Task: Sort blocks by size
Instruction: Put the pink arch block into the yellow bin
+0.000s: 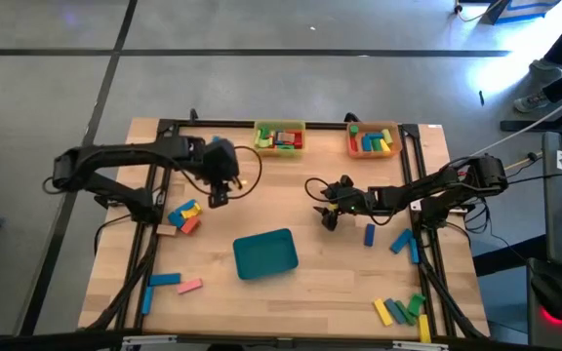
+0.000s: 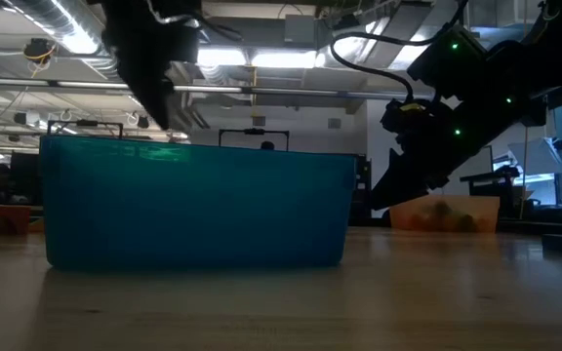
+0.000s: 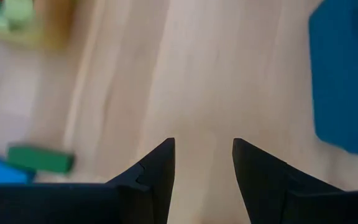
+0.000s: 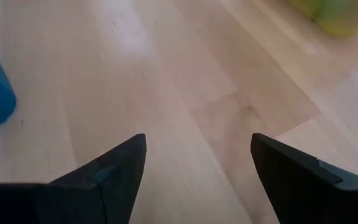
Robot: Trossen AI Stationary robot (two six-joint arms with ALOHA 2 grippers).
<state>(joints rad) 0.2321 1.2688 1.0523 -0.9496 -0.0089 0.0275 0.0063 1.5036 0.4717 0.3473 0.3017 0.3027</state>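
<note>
On pale plank table [image 1: 310,283], smooth teal tray [image 1: 265,253]

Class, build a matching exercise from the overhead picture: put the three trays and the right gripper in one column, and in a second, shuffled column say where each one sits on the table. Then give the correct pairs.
Column A
1. teal tray
2. yellow tray
3. orange tray
4. right gripper

Column B
a. far edge, nearest the right corner
b. middle of the table, near side
c. above bare wood, right of centre
d. far edge, centre

Pairs: 1-b, 2-d, 3-a, 4-c
</note>
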